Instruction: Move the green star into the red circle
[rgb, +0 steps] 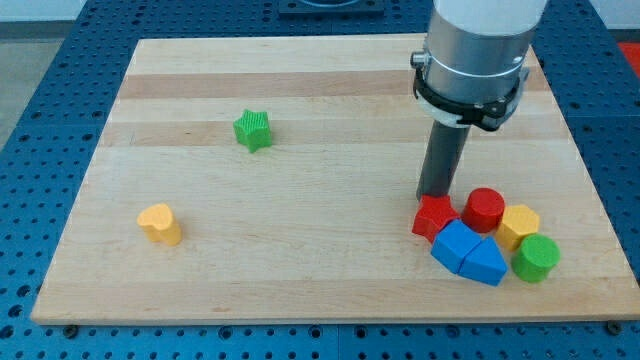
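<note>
The green star (253, 130) lies alone on the wooden board (300, 260), in the upper left part. The red circle (484, 209), a short red cylinder, stands in a cluster at the view's lower right. My tip (434, 197) is at the lower end of the dark rod, touching or just above the top edge of a red star (434, 218), immediately left of the red circle. The tip is far to the right of the green star and lower in the view.
The cluster also holds a yellow hexagon (518, 225), a green cylinder (535, 259), a blue block (455, 245) and a blue triangle-like block (486, 264). A yellow heart-like block (160, 223) sits at the lower left. The arm's grey body (476, 50) hangs over the board's upper right.
</note>
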